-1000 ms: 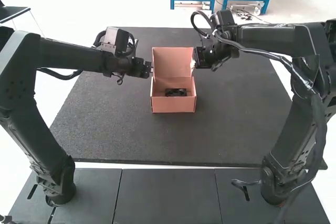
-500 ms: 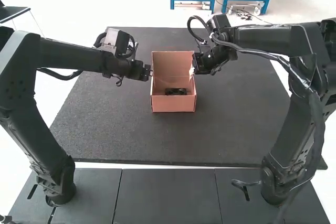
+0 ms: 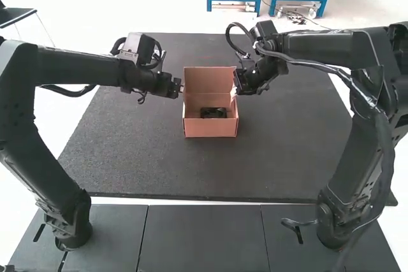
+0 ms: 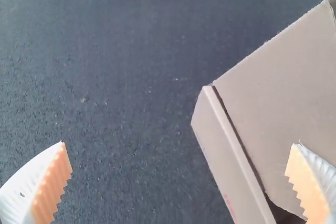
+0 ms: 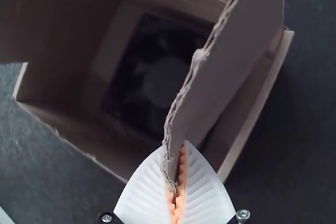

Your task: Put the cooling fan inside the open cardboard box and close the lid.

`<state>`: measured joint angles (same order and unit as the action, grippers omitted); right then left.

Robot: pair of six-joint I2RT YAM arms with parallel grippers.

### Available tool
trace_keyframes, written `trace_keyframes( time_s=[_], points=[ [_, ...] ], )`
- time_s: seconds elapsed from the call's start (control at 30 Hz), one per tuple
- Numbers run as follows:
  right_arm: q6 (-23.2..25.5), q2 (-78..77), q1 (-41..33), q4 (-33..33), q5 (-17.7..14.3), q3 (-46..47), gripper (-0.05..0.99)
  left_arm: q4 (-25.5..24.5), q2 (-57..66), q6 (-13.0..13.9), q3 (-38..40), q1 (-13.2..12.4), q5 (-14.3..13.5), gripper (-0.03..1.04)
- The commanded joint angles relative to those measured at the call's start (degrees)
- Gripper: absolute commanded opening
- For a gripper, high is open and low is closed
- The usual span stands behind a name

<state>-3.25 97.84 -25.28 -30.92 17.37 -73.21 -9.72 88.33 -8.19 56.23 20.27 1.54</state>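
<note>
My right pincer pinches the lid by its edge, ready to fold it over the cooling fan. My left pincer, spread, flanks the cardboard box, drawing back from it.

Made up of two matte black arms of thick tubular links, the left arm and the right arm, set on rounded black bases. Trail glossy black cables that loop beside the wrists. End in the left gripper and the right gripper, each with white ribbed fingers lined with orange saw-toothed pads. Bear two small silver screws on the right black finger mount.
</note>
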Motion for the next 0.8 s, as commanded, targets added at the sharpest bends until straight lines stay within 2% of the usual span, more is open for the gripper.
trace_keyframes(
  time_s=[0.0, 0.23, 0.43, 0.77],
  points=[
    [-1.32, 0.95, -0.83, -0.64, -0.05, -0.71, -0.02, -0.57, -1.59, 1.51, 1.69, 0.12, 0.66, 0.96],
    [-2.38, 1.21, -0.91, -2.22, -1.02, -0.53, -0.02, -1.89, -2.47, 1.77, 2.04, 0.03, 0.22, 0.96],
    [-2.99, 1.21, -0.83, -3.18, -1.37, 0.08, -0.02, -3.82, -2.91, 1.86, 2.57, -0.23, -1.89, 0.96],
    [-4.31, 1.21, -0.65, -4.50, -2.07, 1.75, -0.02, -6.37, -3.78, 2.56, 4.59, -3.92, -4.44, 0.96]
  ],
)
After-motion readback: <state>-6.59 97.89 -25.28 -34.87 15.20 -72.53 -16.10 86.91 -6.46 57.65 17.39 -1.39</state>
